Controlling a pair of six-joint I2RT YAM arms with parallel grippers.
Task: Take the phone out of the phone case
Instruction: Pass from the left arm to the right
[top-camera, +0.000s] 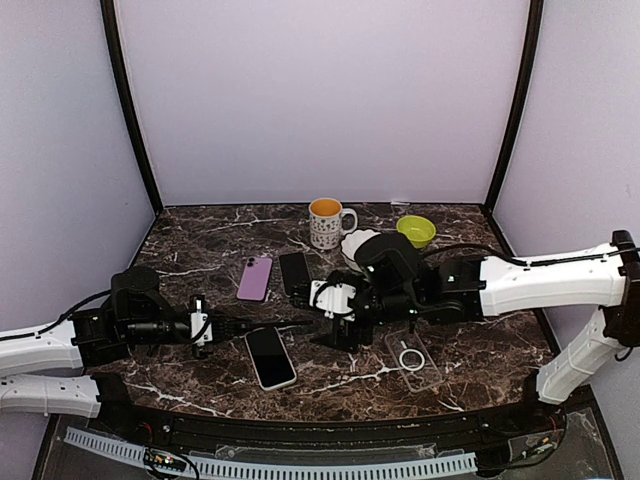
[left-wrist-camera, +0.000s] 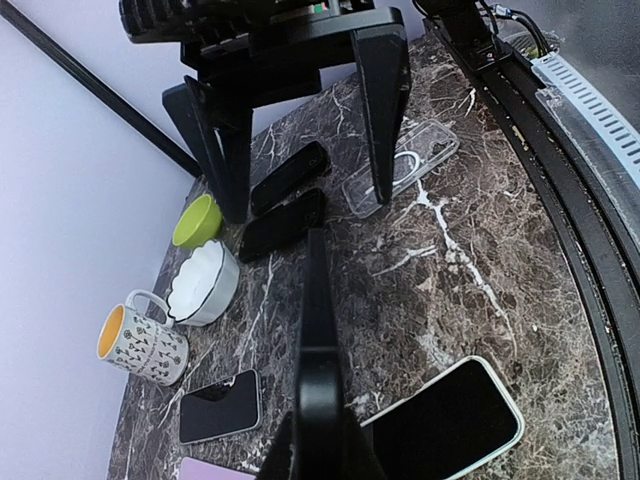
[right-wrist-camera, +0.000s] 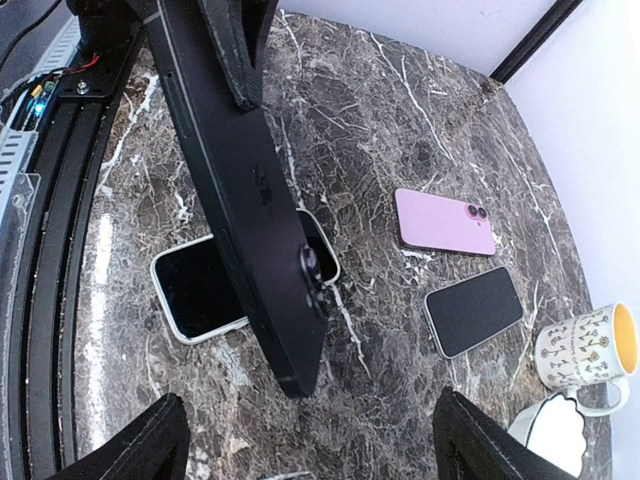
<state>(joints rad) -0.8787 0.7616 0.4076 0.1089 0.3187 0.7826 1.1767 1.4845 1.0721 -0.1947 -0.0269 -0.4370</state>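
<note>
Left arm stretches in low from the left, left gripper (top-camera: 228, 325) pressed together on one end of the black phone (right-wrist-camera: 250, 200), holding it clear of the marble table (top-camera: 470, 345). Right arm reaches across from the right, right gripper (top-camera: 330, 322) spread wide either side of the phone's free end, not touching it. The phone's bare and stood on edge, camera lenses at that free end, long axis running left to right between the grippers. Clear phone case (top-camera: 412, 358) lies flat on the table, just right of them.
</note>
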